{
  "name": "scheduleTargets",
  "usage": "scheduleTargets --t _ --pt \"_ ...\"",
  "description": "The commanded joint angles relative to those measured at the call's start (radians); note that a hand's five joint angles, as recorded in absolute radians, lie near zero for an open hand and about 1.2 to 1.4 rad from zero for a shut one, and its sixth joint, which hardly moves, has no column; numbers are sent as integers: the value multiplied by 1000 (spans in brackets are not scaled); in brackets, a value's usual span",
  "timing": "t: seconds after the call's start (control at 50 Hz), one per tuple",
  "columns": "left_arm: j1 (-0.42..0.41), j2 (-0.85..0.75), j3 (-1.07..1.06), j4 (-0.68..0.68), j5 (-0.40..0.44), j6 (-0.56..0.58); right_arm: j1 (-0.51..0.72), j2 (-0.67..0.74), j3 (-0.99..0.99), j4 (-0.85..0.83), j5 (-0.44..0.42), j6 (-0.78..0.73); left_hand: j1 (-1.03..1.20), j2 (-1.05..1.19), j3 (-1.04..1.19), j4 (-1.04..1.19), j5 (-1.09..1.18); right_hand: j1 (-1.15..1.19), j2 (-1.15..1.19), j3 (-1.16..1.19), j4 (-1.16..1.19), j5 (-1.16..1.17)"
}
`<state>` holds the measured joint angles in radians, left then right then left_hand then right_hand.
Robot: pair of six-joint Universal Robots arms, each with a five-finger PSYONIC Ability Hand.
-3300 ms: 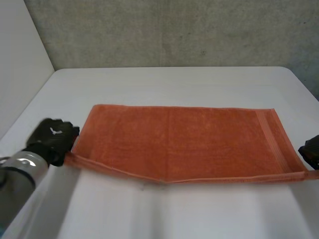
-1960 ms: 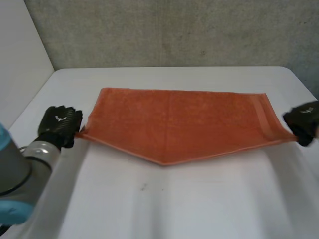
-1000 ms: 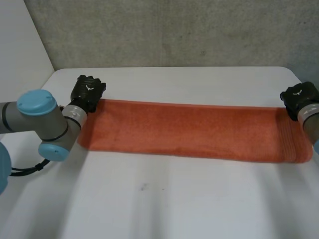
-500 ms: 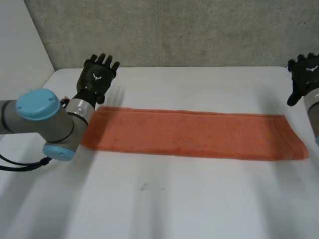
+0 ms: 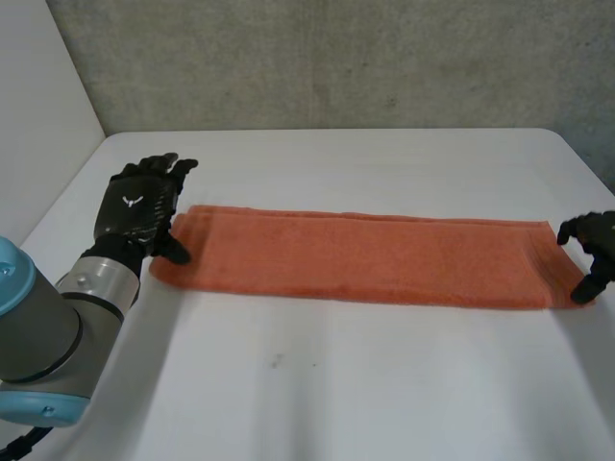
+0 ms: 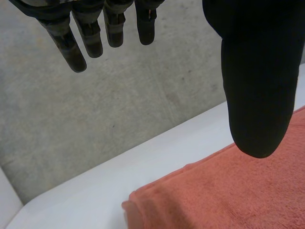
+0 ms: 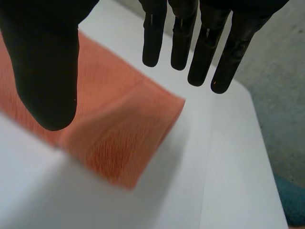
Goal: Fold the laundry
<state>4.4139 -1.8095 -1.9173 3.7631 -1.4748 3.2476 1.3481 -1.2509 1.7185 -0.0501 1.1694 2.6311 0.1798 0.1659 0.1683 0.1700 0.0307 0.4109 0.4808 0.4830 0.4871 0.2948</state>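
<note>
White table (image 5: 336, 384), orange towel (image 5: 365, 259) folded lengthwise, my left hand (image 5: 135, 206) and right hand (image 5: 594, 242) open at its ends

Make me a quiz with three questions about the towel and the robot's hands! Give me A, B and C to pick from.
1. Where does the towel lie?
A) on the white table, between the hands
B) in a basket
C) over an arm

2. What colour is it?
A) blue
B) orange
C) green

3. How are the left hand and the right hand?
A) both shut on the towel
B) both open
C) one open, one shut

Answers:
1 A: it lies flat with a hand at each end.
2 B: the cloth is orange all over.
3 B: both wrist views show straight fingers holding nothing.
</note>
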Motion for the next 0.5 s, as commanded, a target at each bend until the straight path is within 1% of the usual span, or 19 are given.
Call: scheduleTargets --t 0.02,0.14,0.38,0.42,0.44,0.46,0.48,0.5 --pt "1 -10 3 1 -24 -2 -24 117 -10 -28 -20 -123 -5 9 6 5 -31 202 132 130 126 144" --pt "2 -13 -8 6 -24 -2 -40 159 -11 -77 -50 -131 -5 9 6 5 -31 293 223 221 217 235" --pt "2 -17 -11 12 -24 0 -38 211 -40 -88 -48 -134 -5 9 6 5 -31 426 356 354 349 367" --pt "2 -17 -11 14 -22 0 -38 223 -49 -88 -48 -135 -5 9 6 5 -31 525 455 453 449 466" --pt "2 -20 -11 12 -22 0 -38 223 -49 -88 -48 -135 -5 9 6 5 -31 525 456 453 449 467" --pt "2 -22 -11 12 -24 0 -38 226 -53 -88 -47 -135 -5 9 6 5 -31 682 613 610 606 624" --pt "2 -22 -11 12 -24 0 -38 226 -53 -88 -46 -135 -5 9 6 5 -31 684 614 612 608 626" --pt "2 -22 -12 12 -24 0 -40 226 -57 -89 -43 -135 -5 9 6 5 -31 890 820 818 814 832"
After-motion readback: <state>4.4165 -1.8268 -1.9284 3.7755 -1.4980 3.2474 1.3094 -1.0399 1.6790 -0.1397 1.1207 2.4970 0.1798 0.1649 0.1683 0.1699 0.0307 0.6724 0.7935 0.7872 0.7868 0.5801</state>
